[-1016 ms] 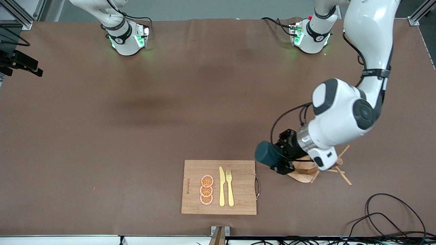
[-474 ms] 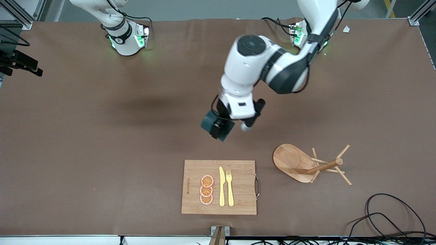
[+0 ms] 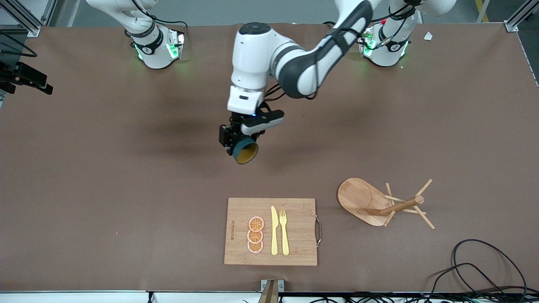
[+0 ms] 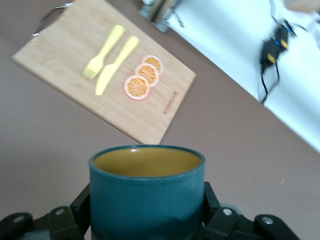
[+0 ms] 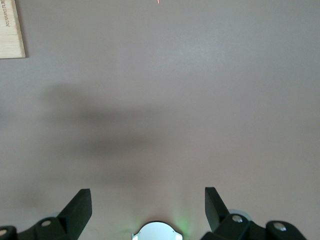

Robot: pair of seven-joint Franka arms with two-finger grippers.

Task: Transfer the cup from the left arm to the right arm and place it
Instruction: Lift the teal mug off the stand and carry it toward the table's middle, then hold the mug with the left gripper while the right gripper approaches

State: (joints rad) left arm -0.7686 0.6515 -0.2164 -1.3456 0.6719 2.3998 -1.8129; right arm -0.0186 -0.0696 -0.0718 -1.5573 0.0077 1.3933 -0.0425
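The cup (image 3: 245, 152), dark teal with a mustard-yellow inside, hangs in the air over the middle of the table, its mouth tipped toward the front camera. My left gripper (image 3: 236, 142) is shut on it. In the left wrist view the cup (image 4: 147, 192) fills the space between the black fingers (image 4: 81, 204), and its handle is hidden. My right gripper (image 5: 148, 207) is open with nothing between its fingers, only bare brown table below it. That arm waits near its base, and its hand shows at the left edge of the front view.
A wooden board (image 3: 301, 227) with a yellow knife, a fork and orange slices lies near the front edge. A wooden mug rack (image 3: 370, 204) lies beside it toward the left arm's end. Black cables (image 3: 484, 269) trail at that corner.
My left arm has swung from over the mug rack to over the table's middle, carrying the cup. The cup's mouth now faces the front camera. The right arm has not moved.
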